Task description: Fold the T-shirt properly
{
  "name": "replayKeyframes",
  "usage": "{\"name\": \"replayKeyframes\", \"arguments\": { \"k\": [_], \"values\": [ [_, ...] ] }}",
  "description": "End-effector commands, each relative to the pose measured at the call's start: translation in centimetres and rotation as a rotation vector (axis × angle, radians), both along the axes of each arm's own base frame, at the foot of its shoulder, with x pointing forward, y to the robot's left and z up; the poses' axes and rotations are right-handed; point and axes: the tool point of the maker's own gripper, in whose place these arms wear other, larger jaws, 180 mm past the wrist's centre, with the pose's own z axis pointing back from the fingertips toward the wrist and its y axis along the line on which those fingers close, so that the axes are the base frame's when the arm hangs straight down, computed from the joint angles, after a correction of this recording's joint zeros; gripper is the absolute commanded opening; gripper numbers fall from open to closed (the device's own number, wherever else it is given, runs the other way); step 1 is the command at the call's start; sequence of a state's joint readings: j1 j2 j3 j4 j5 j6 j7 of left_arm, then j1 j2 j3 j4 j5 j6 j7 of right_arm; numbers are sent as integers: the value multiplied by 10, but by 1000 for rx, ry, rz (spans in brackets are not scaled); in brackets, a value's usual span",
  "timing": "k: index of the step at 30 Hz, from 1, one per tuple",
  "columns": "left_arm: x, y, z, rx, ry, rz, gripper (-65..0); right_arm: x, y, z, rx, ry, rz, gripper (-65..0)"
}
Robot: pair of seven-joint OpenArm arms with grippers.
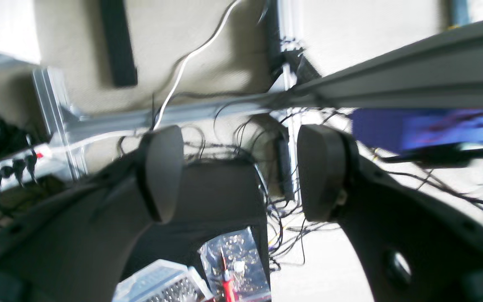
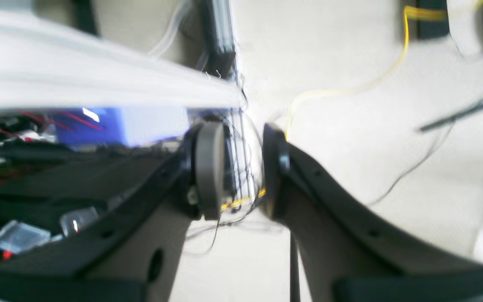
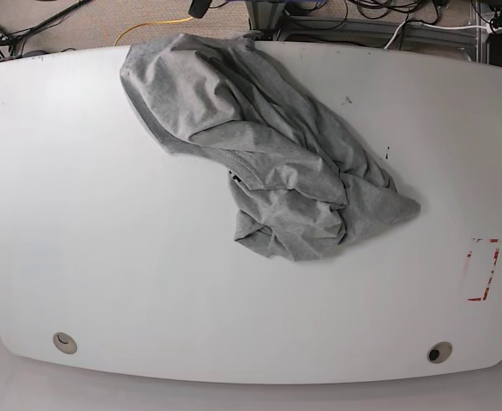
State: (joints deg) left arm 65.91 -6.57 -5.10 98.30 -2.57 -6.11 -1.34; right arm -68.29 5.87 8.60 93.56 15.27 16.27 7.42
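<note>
The heather-grey T-shirt (image 3: 272,167) lies crumpled in a heap on the white table (image 3: 105,257), running from the back edge left of centre down towards the middle right. No lettering shows on it. Neither arm shows in the base view. My left gripper (image 1: 241,172) is open and empty, and its view shows the table's underside, cables and the floor. My right gripper (image 2: 241,167) is also open and empty, with a narrower gap, beside the table edge (image 2: 99,84) and above the carpet. The T-shirt shows in neither wrist view.
A red rectangular marking (image 3: 482,270) sits near the table's right edge. Two round holes (image 3: 62,342) (image 3: 439,352) are near the front edge. Cables and equipment (image 3: 388,17) lie on the floor behind the table. A yellow cable (image 2: 350,88) crosses the carpet.
</note>
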Motion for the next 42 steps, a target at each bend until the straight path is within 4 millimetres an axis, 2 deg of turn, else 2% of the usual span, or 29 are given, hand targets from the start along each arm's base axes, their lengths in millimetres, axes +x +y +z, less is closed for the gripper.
{"name": "replayKeyframes", "arguments": {
  "k": [1, 6, 8, 9, 13, 18, 25, 32, 37, 39, 42],
  "values": [
    [7, 9, 20, 26, -47, 3, -249, 8, 0, 20, -3, -49, 9, -496],
    [28, 5, 48, 29, -125, -9, -118, 34, 3, 51, -6, -139, 35, -496],
    [29, 3, 54, 27, -134, -13, -97, 40, -6, 56, -33, -151, 32, -496],
    [30, 3, 56, 26, -137, -15, -96, 41, -10, 57, -44, -142, 35, -496],
    [40, 1, 62, 24, -169, -17, -96, 74, -18, 63, -75, -194, 52, -496],
    [44, 5, 66, 35, -183, -16, -94, 103, -29, 68, -112, -242, 58, -496],
    [66, 5, 69, 37, -244, -17, -90, 156, -44, 77, -158, -363, 46, -496],
    [79, 5, 71, 37, -281, -16, -89, 216, -48, 80, -179, -417, 71, -490],
    [82, 5, 73, 37, -292, -15, -89, 249, -48, 80, -188, -392, 112, -487],
    [88, 5, 74, 37, -307, -15, -89, 265, -42, 82, -178, -386, 161, -458],
    [90, 5, 74, 38, -313, -14, -89, 276, -32, 83, -170, -356, 266, -363]
  ]
}}
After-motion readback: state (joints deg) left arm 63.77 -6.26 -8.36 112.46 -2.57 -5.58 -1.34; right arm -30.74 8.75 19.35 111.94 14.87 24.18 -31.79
